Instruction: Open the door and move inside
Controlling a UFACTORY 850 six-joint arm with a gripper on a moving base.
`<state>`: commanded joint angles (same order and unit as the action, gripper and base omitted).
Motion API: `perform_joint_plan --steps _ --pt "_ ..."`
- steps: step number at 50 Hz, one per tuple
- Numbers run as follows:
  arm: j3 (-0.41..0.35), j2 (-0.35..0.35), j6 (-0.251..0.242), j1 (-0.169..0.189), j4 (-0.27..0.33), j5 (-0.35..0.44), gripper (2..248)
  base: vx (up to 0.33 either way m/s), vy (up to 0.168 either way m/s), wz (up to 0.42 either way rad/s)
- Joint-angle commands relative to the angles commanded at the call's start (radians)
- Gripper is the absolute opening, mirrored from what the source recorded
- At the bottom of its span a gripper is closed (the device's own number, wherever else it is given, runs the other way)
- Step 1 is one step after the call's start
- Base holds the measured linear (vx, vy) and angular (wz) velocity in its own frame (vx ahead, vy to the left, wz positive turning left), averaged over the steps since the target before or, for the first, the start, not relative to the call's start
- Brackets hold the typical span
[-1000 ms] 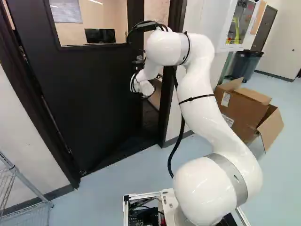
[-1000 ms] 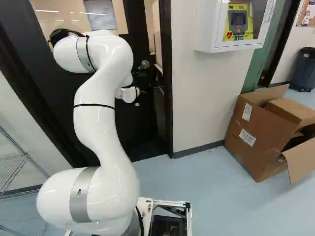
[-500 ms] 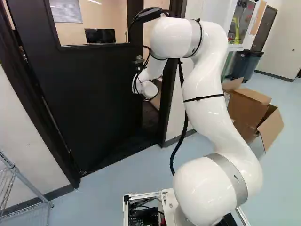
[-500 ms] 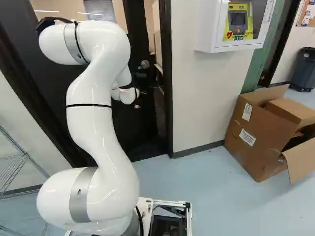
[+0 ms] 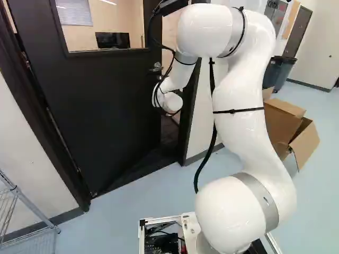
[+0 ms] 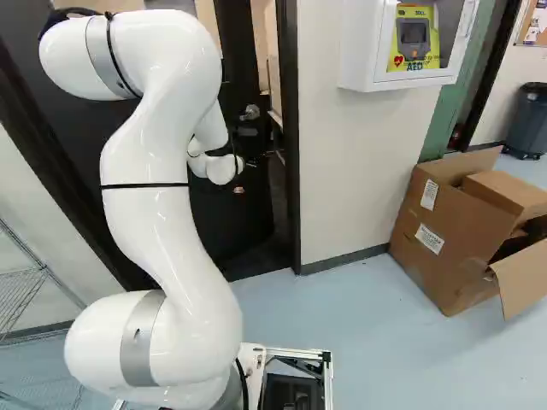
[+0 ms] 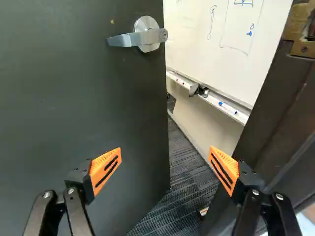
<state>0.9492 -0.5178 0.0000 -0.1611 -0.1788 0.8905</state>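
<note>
Two fingers [image 7: 104,168] spread wide, gripper [image 7: 165,155] seemingly near door [image 7: 74,98]

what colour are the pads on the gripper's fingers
Orange with black slots, on both pads; clearest in the wrist view.

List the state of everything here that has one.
Door, ajar, swung into the room beyond
Door handle, level, not gripped
Gripper, open, empty
Cardboard box, flaps open
Monitor, screen dark
Wall cabinet, looks shut
Bin, lid: cannot tell
</note>
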Motion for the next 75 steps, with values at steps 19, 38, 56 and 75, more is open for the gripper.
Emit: perform_joint_plan --steps 19,38,56,75 --pt "-0.104 0.08 0.0 0.024 0.007 0.0 247 0.0 0.0 0.0" --pt "-0.205 0.16 0.0 0.051 0.037 0.0 247 0.0 0.0 0.0" --pt "-0.302 0.24 0.0 0.075 0.073 0.0 247 0.0 0.0 0.0" --pt "-0.401 0.325 0.0 0.103 0.087 0.0 247 0.0 0.0 0.0"
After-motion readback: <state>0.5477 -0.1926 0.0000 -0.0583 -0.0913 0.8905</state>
